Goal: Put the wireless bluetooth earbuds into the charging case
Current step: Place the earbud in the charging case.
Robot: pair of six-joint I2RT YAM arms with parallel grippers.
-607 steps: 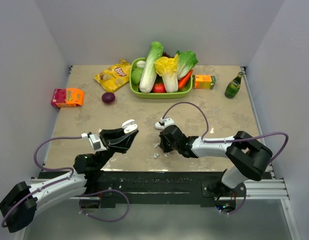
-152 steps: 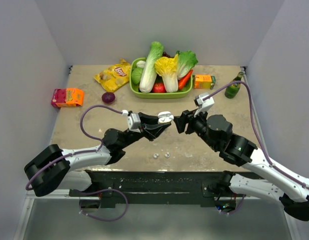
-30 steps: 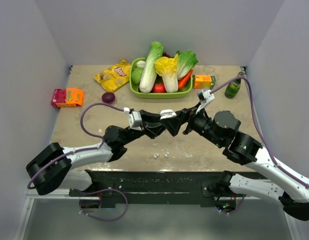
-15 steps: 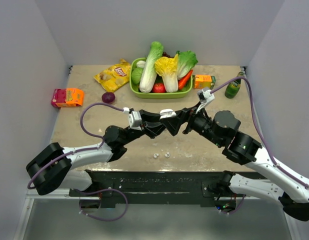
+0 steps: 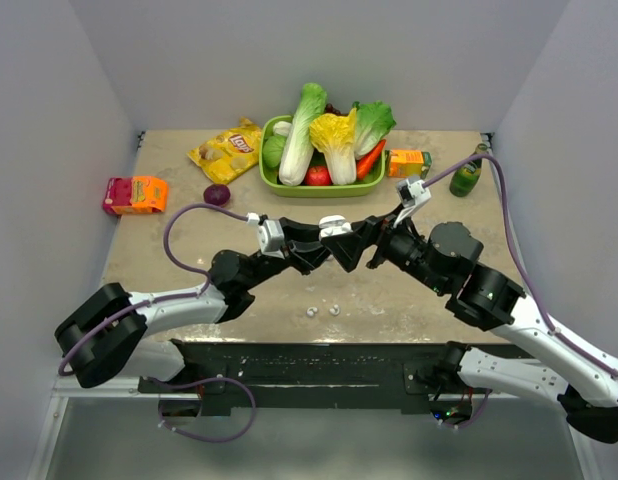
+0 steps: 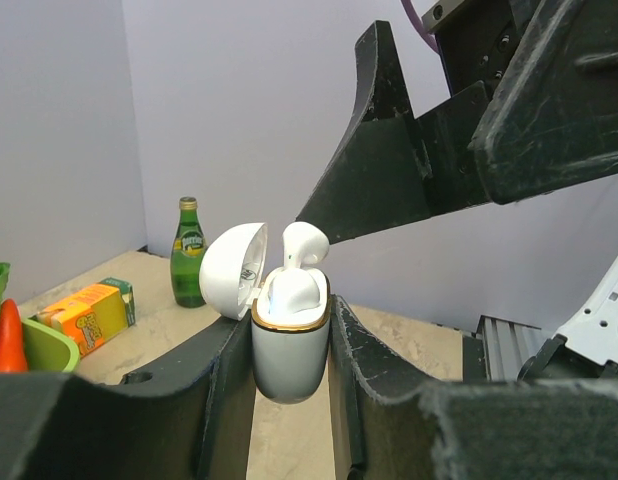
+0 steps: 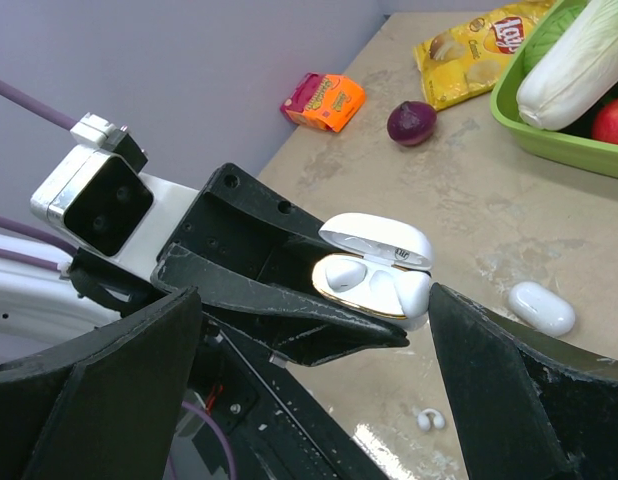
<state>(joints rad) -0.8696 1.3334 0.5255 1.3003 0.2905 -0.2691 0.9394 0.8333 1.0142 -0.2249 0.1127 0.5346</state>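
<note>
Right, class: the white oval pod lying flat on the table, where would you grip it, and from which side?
Take the white pod across its short width at mid-length, coming straight down from above. It lies flat on the table with both long sides free; its domed ends would probably slip out of the fingers.

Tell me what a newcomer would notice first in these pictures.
The open white charging case, clamped in the left gripper above the table's middle, one earbud poking out. The right gripper faces it, jaws wide apart. Behind, a green basket heaped with vegetables sits near the far edge.
</note>
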